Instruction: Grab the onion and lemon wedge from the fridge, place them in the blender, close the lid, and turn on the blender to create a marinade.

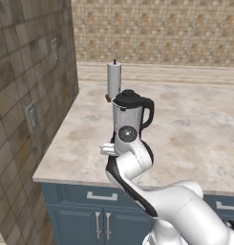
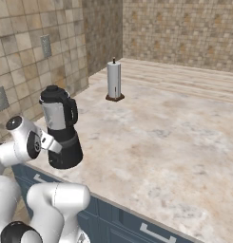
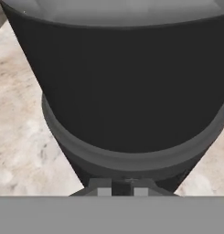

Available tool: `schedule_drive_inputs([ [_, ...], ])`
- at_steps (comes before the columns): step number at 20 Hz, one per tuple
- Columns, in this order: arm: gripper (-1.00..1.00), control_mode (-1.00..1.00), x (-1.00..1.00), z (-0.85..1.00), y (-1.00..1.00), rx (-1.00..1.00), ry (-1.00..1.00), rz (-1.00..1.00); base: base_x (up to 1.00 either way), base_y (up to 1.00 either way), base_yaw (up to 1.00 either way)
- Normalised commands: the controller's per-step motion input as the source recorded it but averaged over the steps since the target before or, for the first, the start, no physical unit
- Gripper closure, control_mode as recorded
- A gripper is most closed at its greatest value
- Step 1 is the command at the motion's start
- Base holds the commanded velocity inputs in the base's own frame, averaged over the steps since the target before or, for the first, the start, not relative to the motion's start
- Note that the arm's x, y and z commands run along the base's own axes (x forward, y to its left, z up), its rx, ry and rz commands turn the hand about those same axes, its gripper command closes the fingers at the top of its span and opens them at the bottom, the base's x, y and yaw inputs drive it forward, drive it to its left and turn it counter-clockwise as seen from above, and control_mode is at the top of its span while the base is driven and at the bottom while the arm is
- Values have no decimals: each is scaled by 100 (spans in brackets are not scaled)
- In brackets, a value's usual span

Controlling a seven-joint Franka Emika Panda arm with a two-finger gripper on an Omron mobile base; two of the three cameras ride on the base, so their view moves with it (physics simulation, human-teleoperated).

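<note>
1. Blender [image 2: 61, 130] stands near the front-left corner of the marble countertop [image 2: 165, 142], well apart from the upright paper-towel roll [image 2: 113, 79] further back; lid [image 2: 52, 92] already sits on the jar mouth, domed cap w/ small knob up

2. Gripper [image 3: 118, 191] is pressed right up at the blender's black base [image 3: 127, 105], low down at the front; in the right base view the hand sits just beside the base, touching or nearly so, can't tell which

3. Claw state: fingertips show as two small grey pads [image 3: 104, 192] nearly together, narrow gap, nothing btwn them; reads as almost closed, gripping nothing; looks set for poking, not grasping

4. Step in hand, my read: switching it on, since the lid is on; onion and lemon wedge can't be made out through the jar [image 1: 124, 115], so contents unconfirmed

5. Handling, a judgement: base looks rigid, smooth, glossy plastic, so slippery for pads; unit is tall and top-heavy w/ jar + lid, sits free on the counter, so a hard push low down may slide or tip it

6. Where to act: the small power button low on the base's front, not the jar or the black side handle [image 2: 72, 114]; light push on the button, gentle force; button is hidden in the hand view, too close to tell alignment
</note>
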Motion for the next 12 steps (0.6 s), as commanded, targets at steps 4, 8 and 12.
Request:
schedule_drive_inputs([
  [4, 100, -100, 24, 0, -27, 0, -13, 0, 0, 0, 0],
  [8, 100, -100, 31, 0, -18, 0, -10, 0, 0, 0, 0],
  [12, 100, -100, 48, 0, -14, 0, -2, 0, 0, 0, 0],
])
